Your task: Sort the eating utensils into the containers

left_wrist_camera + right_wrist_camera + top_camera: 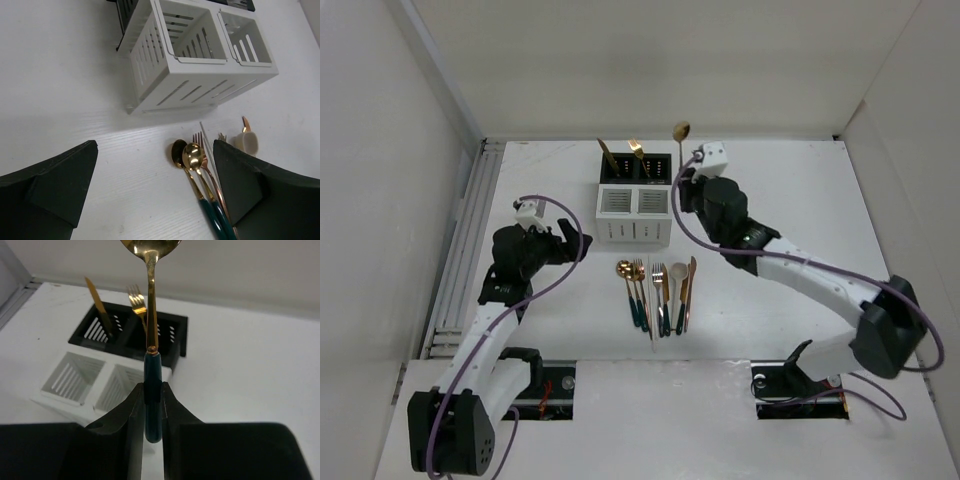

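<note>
White table: white holder, black holder behind; utensil row nearer.

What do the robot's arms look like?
The left arm and right arm are white tubes with chunky black joints. A purple cable loops along each one. The left gripper and right gripper have black wedge-shaped fingers, and a small white camera box sits on each wrist.

Near holder: mid-table.
Far holder: close behind near holder.
Knife: far holder, left compartment.
Fork: far holder, right compartment.
Loose utensils: row on table, just before near holder.
Spoon: upright in right gripper, behind-right of near holder.
</note>
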Action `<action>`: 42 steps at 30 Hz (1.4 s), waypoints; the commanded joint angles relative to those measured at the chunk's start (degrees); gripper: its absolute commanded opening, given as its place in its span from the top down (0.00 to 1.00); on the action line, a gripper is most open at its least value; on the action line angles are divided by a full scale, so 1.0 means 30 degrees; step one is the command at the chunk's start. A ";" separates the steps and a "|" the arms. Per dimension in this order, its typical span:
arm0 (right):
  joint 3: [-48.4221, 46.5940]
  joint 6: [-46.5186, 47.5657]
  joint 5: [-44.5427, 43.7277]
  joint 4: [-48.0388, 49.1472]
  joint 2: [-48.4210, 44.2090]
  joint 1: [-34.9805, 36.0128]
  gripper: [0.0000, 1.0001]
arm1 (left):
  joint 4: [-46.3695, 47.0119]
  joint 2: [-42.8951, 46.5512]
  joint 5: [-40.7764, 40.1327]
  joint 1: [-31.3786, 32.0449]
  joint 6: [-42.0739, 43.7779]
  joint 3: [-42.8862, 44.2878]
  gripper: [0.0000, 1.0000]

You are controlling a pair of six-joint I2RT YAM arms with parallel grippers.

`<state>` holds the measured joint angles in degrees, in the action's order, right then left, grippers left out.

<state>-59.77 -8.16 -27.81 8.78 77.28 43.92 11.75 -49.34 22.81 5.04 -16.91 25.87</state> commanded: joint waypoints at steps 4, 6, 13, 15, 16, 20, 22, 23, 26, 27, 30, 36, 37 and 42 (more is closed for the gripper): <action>-0.0795 0.3864 0.6041 0.9308 0.3594 -0.0606 1.00 | -0.1039 0.0012 0.2153 -0.0302 0.0184 0.1368 0.00; -0.0295 0.3864 0.6806 1.0895 0.4208 -0.0607 1.00 | -0.1279 0.0012 0.2153 -0.0478 0.0186 0.1631 0.00; -0.0409 0.3426 0.8187 1.3420 0.6902 -0.0783 1.00 | -0.1631 -0.0369 0.2888 -0.0888 0.1739 0.1399 0.00; -0.0206 0.3424 0.7661 1.3889 0.7287 -0.0957 1.00 | -0.1631 -0.0543 0.1777 -0.0888 0.1739 0.1221 0.00; -0.0204 0.3424 0.7660 1.4065 0.7462 -0.0959 1.00 | -0.1631 -0.0545 0.1366 -0.0888 0.1739 0.1221 0.00; -0.0001 0.3249 0.7455 1.4067 0.7962 -0.1367 1.00 | -0.1631 -0.0545 0.0281 -0.0888 0.1739 0.1221 0.00; 0.0175 0.3249 0.7455 1.3833 0.7962 -0.1369 1.00 | -0.1631 -0.0719 0.0278 -0.0888 0.1739 0.1221 0.00; 0.0438 0.3046 0.7455 1.3833 0.7962 -0.1369 1.00 | -0.1631 -0.0721 0.0278 -0.0888 0.1565 0.1221 0.00; 0.0966 0.2458 0.6373 1.3833 0.7962 -0.1369 1.00 | -0.1455 -0.0721 0.0278 -0.0888 0.1389 0.1221 0.00; 0.0968 0.2254 0.6168 1.3833 0.8136 -0.1369 0.95 | -0.1455 -0.0721 0.0278 -0.0888 0.1387 0.1221 0.00; 0.0968 0.2077 0.6166 1.3190 0.8138 -0.1369 0.80 | -0.1455 -0.0721 0.0278 -0.0888 0.1387 0.1221 0.00; 0.0936 0.1696 0.5523 1.2602 0.7467 -0.1369 0.47 | -0.1455 -0.0721 0.1504 -0.0888 0.1942 0.1221 0.03; 0.0938 0.1696 0.5521 1.2602 0.7145 -0.1369 0.47 | -0.1455 -0.0721 0.1915 -0.0888 0.2118 0.1221 0.06; 0.1317 0.1696 0.5142 1.2341 0.5768 -0.1369 0.42 | -0.2591 -0.0926 0.2712 -0.0656 0.4691 0.1658 0.19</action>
<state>-56.03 -2.24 -10.76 43.72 99.72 39.77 5.48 -51.77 28.14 2.57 -8.54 28.88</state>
